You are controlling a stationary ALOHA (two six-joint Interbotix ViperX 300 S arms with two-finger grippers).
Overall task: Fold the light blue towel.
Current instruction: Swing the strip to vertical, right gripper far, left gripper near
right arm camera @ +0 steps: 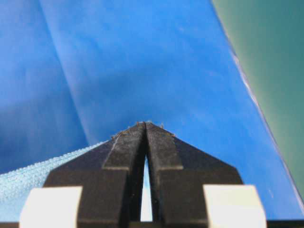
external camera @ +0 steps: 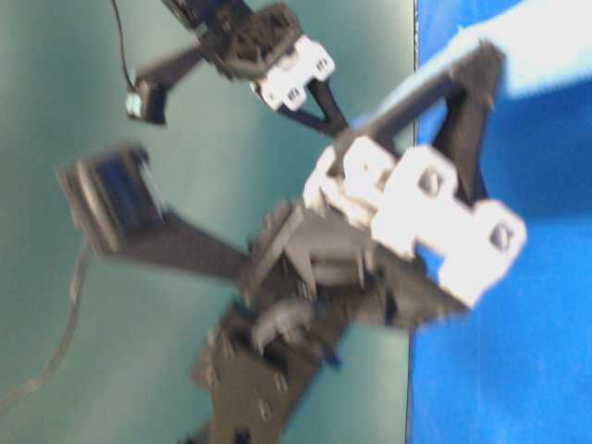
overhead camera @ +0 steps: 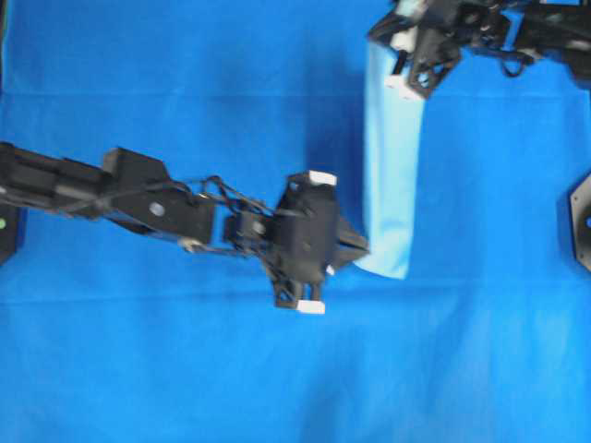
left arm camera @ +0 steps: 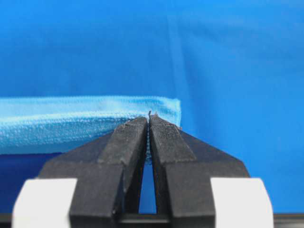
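The light blue towel point(overhead camera: 392, 166) lies as a narrow folded strip, running from the far edge towards the front, right of centre. My left gripper point(overhead camera: 362, 247) is at the strip's near left corner. In the left wrist view the left gripper point(left arm camera: 149, 118) is shut on the towel's point(left arm camera: 71, 124) folded edge. My right gripper point(overhead camera: 404, 78) is at the strip's far end. In the right wrist view the right gripper point(right arm camera: 145, 124) is shut, with the towel's point(right arm camera: 23, 185) cloth showing between the jaws and to the left.
A large deep royal-blue cloth point(overhead camera: 185, 369) covers the table under the towel. A black mount point(overhead camera: 580, 221) stands at the right edge. The blue cloth's edge and a teal surface point(right arm camera: 270, 57) show beyond the right gripper.
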